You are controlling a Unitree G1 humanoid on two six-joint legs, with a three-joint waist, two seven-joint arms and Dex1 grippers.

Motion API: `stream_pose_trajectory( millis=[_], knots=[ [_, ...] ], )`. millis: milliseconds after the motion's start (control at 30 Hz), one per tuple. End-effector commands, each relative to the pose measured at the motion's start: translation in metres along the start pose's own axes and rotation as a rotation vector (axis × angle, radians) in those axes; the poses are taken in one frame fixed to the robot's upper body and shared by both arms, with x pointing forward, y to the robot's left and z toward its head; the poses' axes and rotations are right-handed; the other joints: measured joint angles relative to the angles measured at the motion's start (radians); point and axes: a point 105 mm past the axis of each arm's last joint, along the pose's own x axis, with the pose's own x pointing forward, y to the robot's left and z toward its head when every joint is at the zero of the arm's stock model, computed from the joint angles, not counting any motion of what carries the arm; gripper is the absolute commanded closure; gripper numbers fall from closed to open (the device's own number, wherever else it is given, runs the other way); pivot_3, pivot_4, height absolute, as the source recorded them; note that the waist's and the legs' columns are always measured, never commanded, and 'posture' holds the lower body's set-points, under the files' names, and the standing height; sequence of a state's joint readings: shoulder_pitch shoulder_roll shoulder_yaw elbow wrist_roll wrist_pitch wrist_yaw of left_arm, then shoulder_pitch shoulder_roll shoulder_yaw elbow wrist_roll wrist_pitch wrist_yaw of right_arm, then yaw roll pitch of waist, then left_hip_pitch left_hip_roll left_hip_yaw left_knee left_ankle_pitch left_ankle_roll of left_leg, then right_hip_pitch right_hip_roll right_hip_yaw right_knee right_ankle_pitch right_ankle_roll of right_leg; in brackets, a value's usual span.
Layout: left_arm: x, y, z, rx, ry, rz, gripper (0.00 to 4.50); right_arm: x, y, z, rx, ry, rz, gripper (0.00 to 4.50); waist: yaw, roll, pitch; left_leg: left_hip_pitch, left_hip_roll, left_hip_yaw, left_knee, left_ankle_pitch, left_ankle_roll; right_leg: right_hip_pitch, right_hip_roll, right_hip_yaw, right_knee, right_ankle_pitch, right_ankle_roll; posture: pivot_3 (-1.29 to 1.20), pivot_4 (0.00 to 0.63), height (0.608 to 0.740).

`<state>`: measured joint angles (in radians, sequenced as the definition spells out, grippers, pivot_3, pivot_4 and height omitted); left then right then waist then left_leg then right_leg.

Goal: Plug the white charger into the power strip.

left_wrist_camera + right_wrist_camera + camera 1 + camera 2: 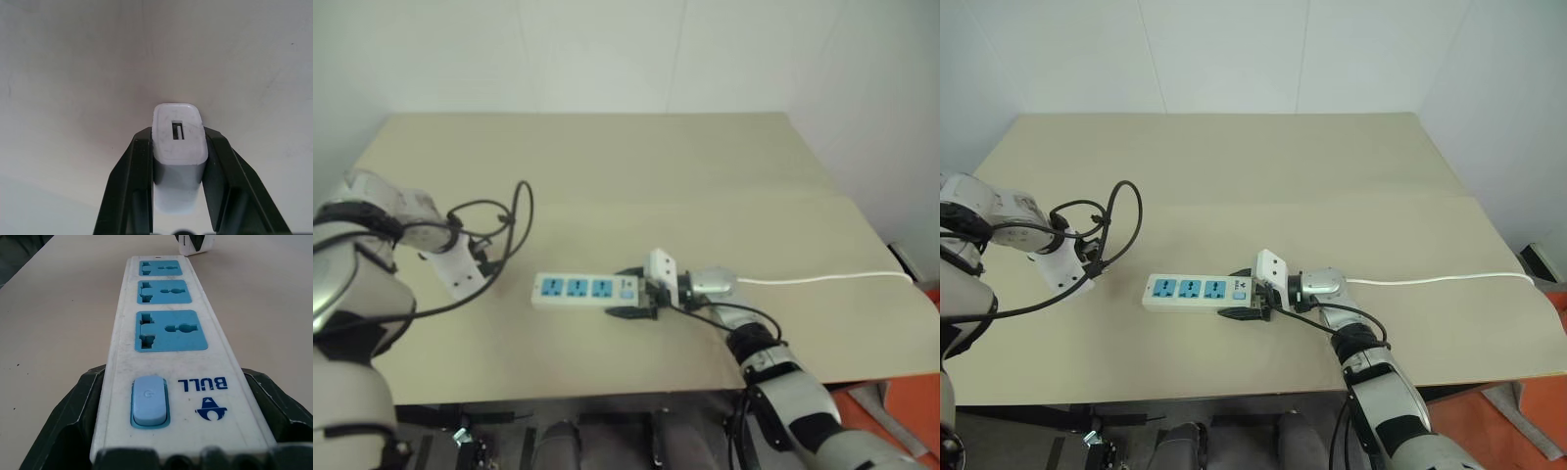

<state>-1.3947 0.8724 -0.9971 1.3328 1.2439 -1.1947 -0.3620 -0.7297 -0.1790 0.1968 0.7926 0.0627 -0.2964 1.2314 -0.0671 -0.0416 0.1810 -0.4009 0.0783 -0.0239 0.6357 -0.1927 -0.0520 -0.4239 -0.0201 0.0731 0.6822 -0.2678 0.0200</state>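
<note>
The white charger, a small block with a slot in its end face, sits between the two black fingers of my left gripper, which is shut on it just above the tabletop. This gripper hovers left of the power strip. The strip is a flat white bar with three blue socket faces and a blue switch. My right gripper is shut on the strip's switch end, a finger pressed to each long side. The charger also shows beyond the strip's far end.
The strip's thin white cord runs right along the beige table to its right edge. Black cables loop off my left wrist above the table. The table's front edge lies close in front of the strip.
</note>
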Motion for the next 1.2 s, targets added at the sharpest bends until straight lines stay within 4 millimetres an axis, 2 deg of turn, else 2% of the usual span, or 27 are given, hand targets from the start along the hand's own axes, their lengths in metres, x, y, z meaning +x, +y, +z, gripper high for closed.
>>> stream_pose_trajectory(
  millis=[33, 233, 600, 733, 800, 900, 1033, 1100, 1200],
  knots=[
    [-0.007, 0.005, -0.006, -0.056, 0.018, 0.079, 3.50, -0.001, -0.001, -0.001, 0.006, 0.001, -0.025, 1.07, 0.001, 0.000, 0.000, 0.000, 0.000, 0.000, 0.000, 0.000, 0.000, 0.000, 0.000, 0.000, 0.000, 0.000, 0.000, 0.00, 0.150, 0.740],
    [-0.041, 0.054, -0.021, -0.307, -0.004, 0.433, 3.50, -0.002, 0.001, -0.004, 0.011, 0.005, -0.020, 1.07, 0.002, 0.000, 0.000, -0.001, 0.000, 0.000, 0.001, 0.000, 0.000, 0.000, 0.000, -0.001, 0.000, 0.000, 0.000, 0.00, 0.150, 0.740],
    [-0.097, 0.093, -0.060, -0.834, -0.100, 0.986, 3.50, 0.001, 0.002, -0.003, 0.013, -0.003, -0.013, 1.07, -0.001, 0.000, 0.000, -0.002, 0.000, -0.001, 0.002, 0.000, 0.000, 0.000, 0.000, -0.001, 0.001, 0.000, 0.000, 0.00, 0.150, 0.740],
    [-0.122, 0.106, -0.077, -1.108, -0.210, 1.265, 3.50, 0.001, 0.001, -0.002, 0.015, -0.009, -0.017, 1.07, -0.002, 0.000, 0.000, -0.001, 0.000, -0.001, 0.003, 0.000, 0.000, 0.001, -0.001, -0.002, 0.001, 0.001, -0.001, 0.00, 0.150, 0.740],
    [-0.128, 0.108, -0.078, -1.226, -0.278, 1.342, 3.50, 0.001, 0.001, -0.001, 0.016, -0.011, -0.018, 1.07, -0.004, 0.000, 0.000, -0.001, 0.000, -0.001, 0.003, 0.000, 0.000, 0.001, -0.001, -0.002, 0.002, 0.001, -0.002, 0.00, 0.150, 0.740],
    [-0.132, 0.108, -0.069, -1.351, -0.374, 1.384, 3.50, 0.000, 0.001, -0.001, 0.018, -0.014, -0.020, 1.07, -0.007, 0.000, 0.000, 0.000, 0.000, -0.001, 0.002, 0.000, 0.000, 0.001, -0.001, -0.001, 0.002, 0.004, -0.007, 0.00, 0.150, 0.740],
    [-0.134, 0.108, -0.042, -1.502, -0.542, 1.357, 3.50, -0.001, 0.002, -0.001, 0.020, -0.016, -0.024, 1.07, -0.003, 0.000, 0.000, 0.000, 0.000, -0.002, 0.003, 0.000, 0.000, 0.001, -0.001, -0.002, 0.004, 0.005, -0.008, 0.00, 0.150, 0.740],
    [-0.135, 0.105, -0.025, -1.602, -0.675, 1.312, 3.50, -0.003, 0.001, -0.001, 0.021, -0.018, -0.030, 1.07, -0.003, 0.000, 0.000, 0.000, 0.000, -0.002, 0.003, 0.000, 0.000, 0.002, -0.001, -0.002, 0.003, 0.005, -0.008, 0.00, 0.150, 0.740],
    [-0.138, 0.096, -0.008, -1.725, -0.774, 1.268, 3.50, -0.005, 0.002, -0.001, 0.022, -0.019, -0.034, 1.07, -0.004, 0.000, 0.000, 0.000, 0.000, -0.002, 0.003, 0.000, 0.000, 0.002, -0.001, -0.002, 0.003, 0.005, -0.008, 0.00, 0.150, 0.740]
  ],
)
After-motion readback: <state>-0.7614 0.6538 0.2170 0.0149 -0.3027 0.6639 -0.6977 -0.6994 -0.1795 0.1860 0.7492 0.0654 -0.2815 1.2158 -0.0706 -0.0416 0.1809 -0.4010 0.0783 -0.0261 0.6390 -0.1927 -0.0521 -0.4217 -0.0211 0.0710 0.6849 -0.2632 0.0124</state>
